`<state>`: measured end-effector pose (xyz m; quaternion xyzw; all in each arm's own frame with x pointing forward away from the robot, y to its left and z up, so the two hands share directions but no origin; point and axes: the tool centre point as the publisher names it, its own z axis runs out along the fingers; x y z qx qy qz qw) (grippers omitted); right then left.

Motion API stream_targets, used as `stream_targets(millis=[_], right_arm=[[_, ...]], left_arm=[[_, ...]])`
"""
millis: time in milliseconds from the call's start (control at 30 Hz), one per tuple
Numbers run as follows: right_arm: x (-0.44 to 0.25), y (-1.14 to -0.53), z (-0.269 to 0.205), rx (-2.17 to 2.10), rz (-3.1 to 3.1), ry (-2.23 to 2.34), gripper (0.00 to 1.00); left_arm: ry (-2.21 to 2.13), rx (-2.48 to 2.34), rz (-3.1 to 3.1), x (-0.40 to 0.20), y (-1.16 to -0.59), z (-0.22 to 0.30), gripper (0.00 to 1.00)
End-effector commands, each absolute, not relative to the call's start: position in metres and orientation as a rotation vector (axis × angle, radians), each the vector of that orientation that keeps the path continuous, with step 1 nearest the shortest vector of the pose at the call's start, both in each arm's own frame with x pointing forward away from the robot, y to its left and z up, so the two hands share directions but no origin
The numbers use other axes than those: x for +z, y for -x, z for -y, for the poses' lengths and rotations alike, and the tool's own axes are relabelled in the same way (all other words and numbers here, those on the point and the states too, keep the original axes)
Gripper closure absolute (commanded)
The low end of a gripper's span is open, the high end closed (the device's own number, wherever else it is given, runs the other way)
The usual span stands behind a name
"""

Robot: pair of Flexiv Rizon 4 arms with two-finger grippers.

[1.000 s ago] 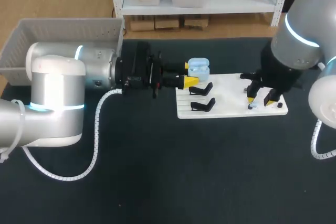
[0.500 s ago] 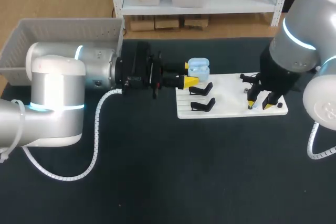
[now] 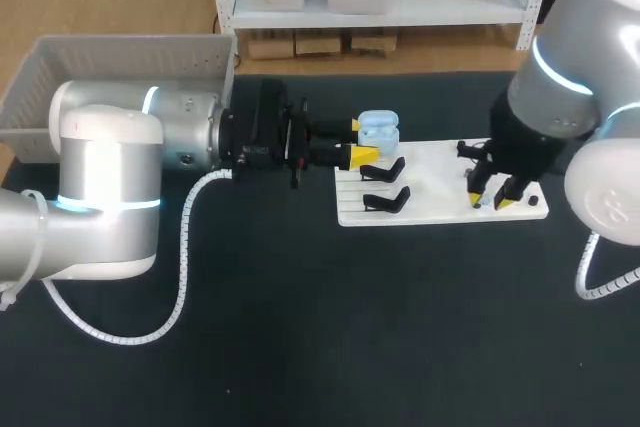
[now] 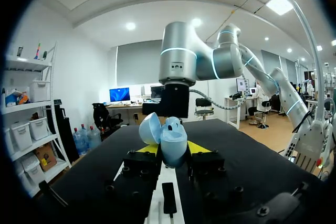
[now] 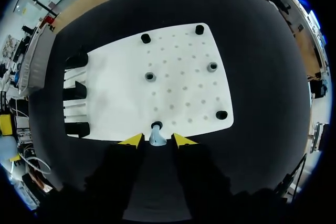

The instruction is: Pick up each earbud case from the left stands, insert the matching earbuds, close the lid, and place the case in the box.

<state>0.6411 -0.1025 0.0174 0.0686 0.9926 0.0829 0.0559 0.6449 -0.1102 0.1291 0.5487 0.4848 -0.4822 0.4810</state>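
Note:
A light blue earbud case (image 4: 172, 141) with its lid open sits between the yellow tips of my left gripper (image 4: 173, 148), which is shut on it. In the head view that gripper (image 3: 362, 140) holds the case (image 3: 378, 128) in the air at the left end of the white board (image 3: 440, 175). My right gripper (image 3: 490, 200) hangs over the board's front right part. Its wrist view shows a pale blue earbud (image 5: 157, 138) on a black peg, flanked by the fingers of the right gripper (image 5: 157, 140), with a narrow gap at each side.
Three black stands (image 3: 386, 169) (image 3: 387, 200) sit on the board's left part. Several more pegs (image 5: 212, 67) dot the board (image 5: 178, 93). A grey box (image 3: 120, 57) stands at the back left, behind my left arm. Dark table surface lies in front.
My right gripper has shifted slightly left over the board and its fingers have narrowed around the earbud. The left arm and case have not moved.

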Motion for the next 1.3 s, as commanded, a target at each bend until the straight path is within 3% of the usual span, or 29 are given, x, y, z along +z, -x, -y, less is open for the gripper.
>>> stream_targets(millis=[33,900,967,1067,1300], right_arm=[[0.015,-0.644,0.101,0.25,-3.017,-0.213,0.69],[0.012,-0.647,0.101,0.23,-3.034,-0.247,0.77],[0.011,-0.647,0.101,0.23,-3.035,-0.247,0.81],[0.011,-0.648,0.101,0.231,-3.036,-0.247,1.0],[0.023,-0.643,0.098,0.242,-3.036,-0.243,1.0]], left_arm=[[-1.334,-1.172,-1.18,0.128,-0.644,0.11,1.0],[-1.334,-1.172,-1.18,0.128,-0.644,0.11,1.0],[-1.334,-1.172,-1.18,0.128,-0.644,0.11,1.0],[-1.334,-1.172,-1.18,0.128,-0.644,0.11,1.0],[-1.334,-1.172,-1.18,0.128,-0.644,0.11,1.0]])
